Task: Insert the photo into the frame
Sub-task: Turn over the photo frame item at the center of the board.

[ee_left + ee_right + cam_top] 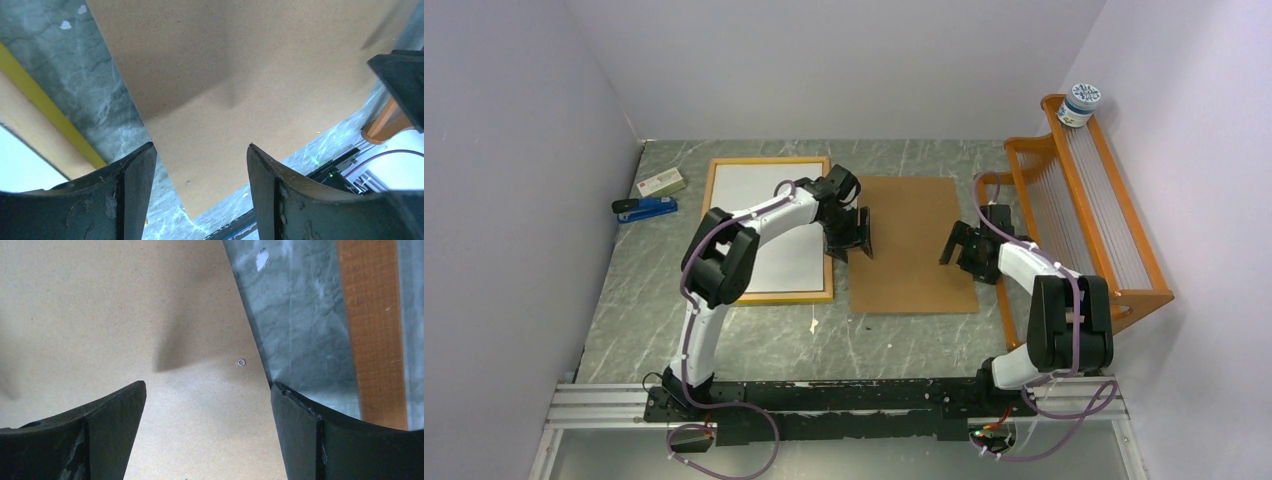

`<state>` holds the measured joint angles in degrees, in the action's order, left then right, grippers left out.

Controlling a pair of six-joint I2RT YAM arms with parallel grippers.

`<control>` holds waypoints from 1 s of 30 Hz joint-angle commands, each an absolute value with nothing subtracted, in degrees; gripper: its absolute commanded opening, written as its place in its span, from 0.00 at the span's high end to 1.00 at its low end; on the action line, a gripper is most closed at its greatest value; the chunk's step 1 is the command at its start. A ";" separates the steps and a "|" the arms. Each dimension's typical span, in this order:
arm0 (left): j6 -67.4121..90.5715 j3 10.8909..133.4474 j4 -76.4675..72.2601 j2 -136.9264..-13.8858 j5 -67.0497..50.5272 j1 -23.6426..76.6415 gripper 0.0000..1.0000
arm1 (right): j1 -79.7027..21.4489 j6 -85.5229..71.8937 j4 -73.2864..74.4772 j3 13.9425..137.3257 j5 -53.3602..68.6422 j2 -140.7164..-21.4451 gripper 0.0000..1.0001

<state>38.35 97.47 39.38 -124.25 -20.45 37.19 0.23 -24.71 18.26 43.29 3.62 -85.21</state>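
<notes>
The grey marbled table [904,340] carries the orange slatted rack [1084,220] along its right side. The yellow-bordered frame [769,160] lies flat at left centre. A white sheet fills the frame, and I take it to be the photo [749,190] lying face down and already seated; no print shows. Just right of the frame lies the brown hardboard backing panel [911,250].

The left gripper [852,250] hovers over the panel's left edge and the right gripper [960,257] over its right edge. Both have their fingers spread and hold nothing.

The step in hand looks like lifting the panel to close the back. Each wrist view shows a panel edge running between the open fingers. The board lies flat on the table, so one edge would need tipping up before a pinch. It should then be carried level and lowered square inside the border, so the sheet is not nudged.

The rack crowds the right arm. A blue stapler [646,208], a small box [661,183] and a jar [1080,103] sit well clear.
</notes>
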 commanded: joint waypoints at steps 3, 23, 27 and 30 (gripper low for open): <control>40.37 98.37 30.30 -115.76 -27.83 39.37 0.33 | -1.85 -31.47 23.14 40.07 21.92 -83.77 0.04; 39.74 78.91 30.17 -103.27 -14.72 37.04 0.33 | -9.33 -37.99 18.55 39.84 25.00 -85.49 0.04; 38.20 76.69 29.80 -103.23 -13.49 36.15 0.32 | -10.92 -38.43 19.29 40.65 22.46 -86.51 0.04; 37.50 76.10 30.49 -103.53 -12.00 35.00 0.30 | -11.38 -37.95 20.32 41.57 19.92 -86.66 0.05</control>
